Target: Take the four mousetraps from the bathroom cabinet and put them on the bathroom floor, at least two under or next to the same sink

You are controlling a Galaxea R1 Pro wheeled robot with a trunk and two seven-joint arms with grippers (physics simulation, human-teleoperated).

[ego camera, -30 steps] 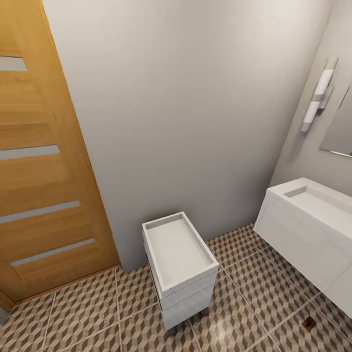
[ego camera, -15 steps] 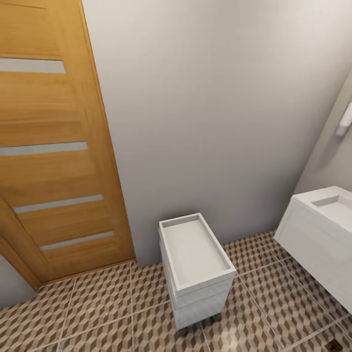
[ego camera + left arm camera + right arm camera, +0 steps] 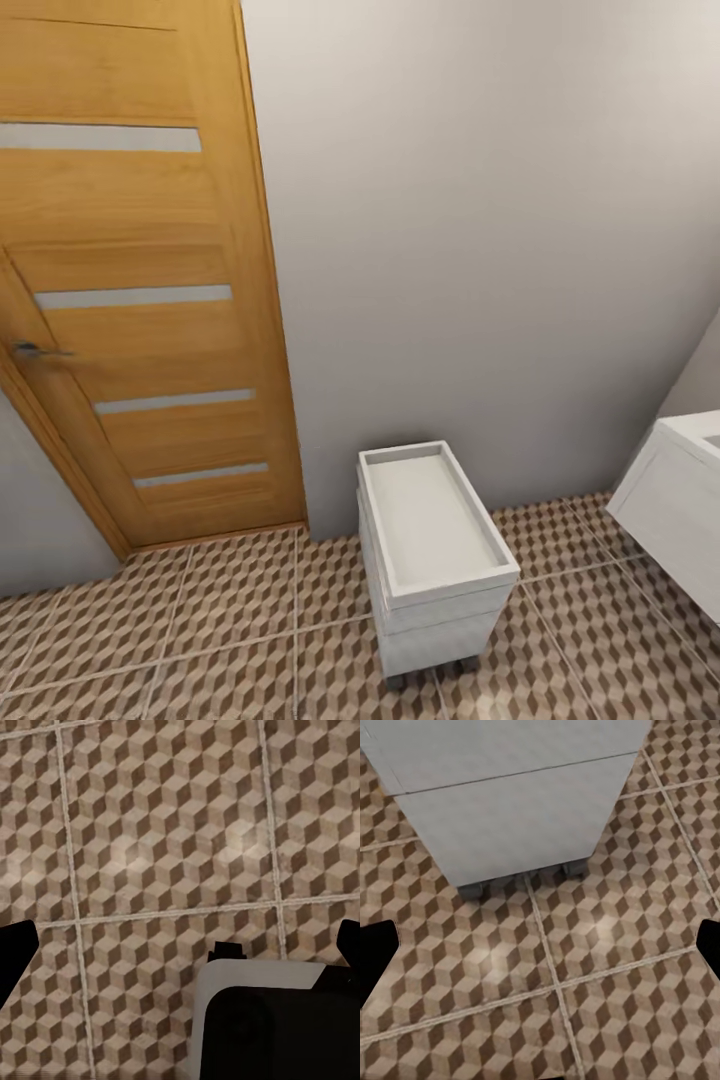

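Against the grey wall, a small white drawer unit (image 3: 436, 555) with a tray-like top is seen standing on the patterned bathroom floor (image 3: 200, 640); a wooden door (image 3: 130, 280) is at the left and a corner of the sink (image 3: 675, 505) at the right edge. No mousetraps and no orange-brown cabinet are in view, so the step is judged to be travel and search. It is best done by turning slowly, the arms kept tucked clear of the drawer unit.

Left gripper (image 3: 180, 949): dark fingertips are seen at the far edges of its wrist view, spread wide, nothing held, aimed down at tiles. Right gripper (image 3: 540, 952): likewise spread and empty, pointed at the floor just beside the drawer unit's base.
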